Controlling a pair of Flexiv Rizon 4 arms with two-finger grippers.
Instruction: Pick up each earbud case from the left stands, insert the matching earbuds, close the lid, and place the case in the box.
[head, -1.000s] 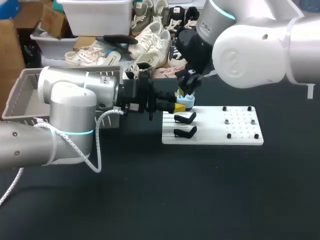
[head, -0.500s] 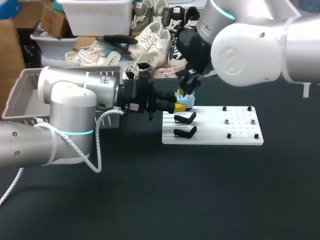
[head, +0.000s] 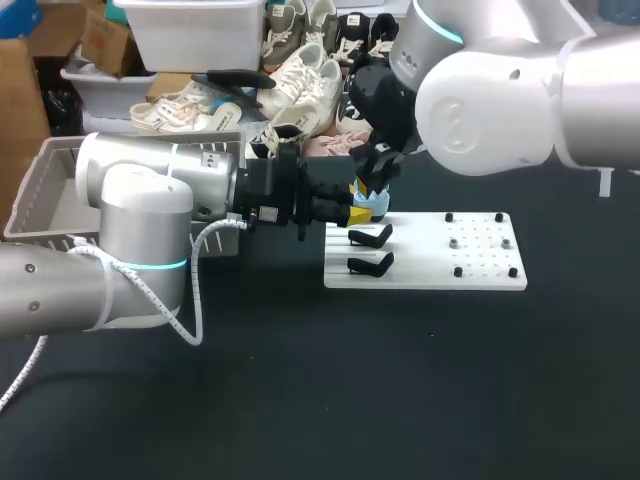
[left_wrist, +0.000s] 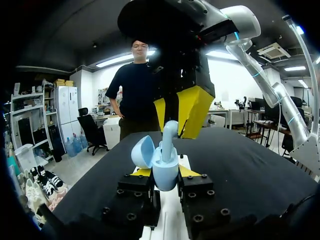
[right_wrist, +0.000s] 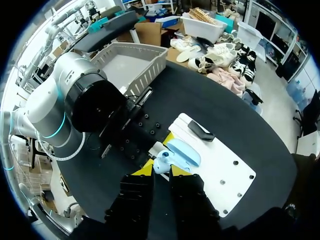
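Note:
My left gripper (head: 356, 213) is shut on a light-blue earbud case (head: 377, 205), holding it just above the far left corner of the white stand plate (head: 430, 268). In the left wrist view the case (left_wrist: 165, 172) stands upright between the fingers with its lid (left_wrist: 143, 151) swung open. A light-blue earbud (left_wrist: 170, 134) sticks up out of the case. My right gripper (left_wrist: 175, 129) comes down from above and is shut on that earbud. The right wrist view shows the earbud (right_wrist: 161, 163) between its own fingers, with the open case (right_wrist: 184, 153) just ahead.
Two black stands (head: 372, 236) (head: 370, 265) stand bare on the plate's left part, and small black pegs (head: 458, 272) dot its right part. A grey basket (head: 50, 195) sits at the table's far left, behind my left arm.
The right arm's upper body has drifted slightly to the left. The left gripper and the case stay where they were; the right gripper, with the earbud, has moved slightly down and sideways.

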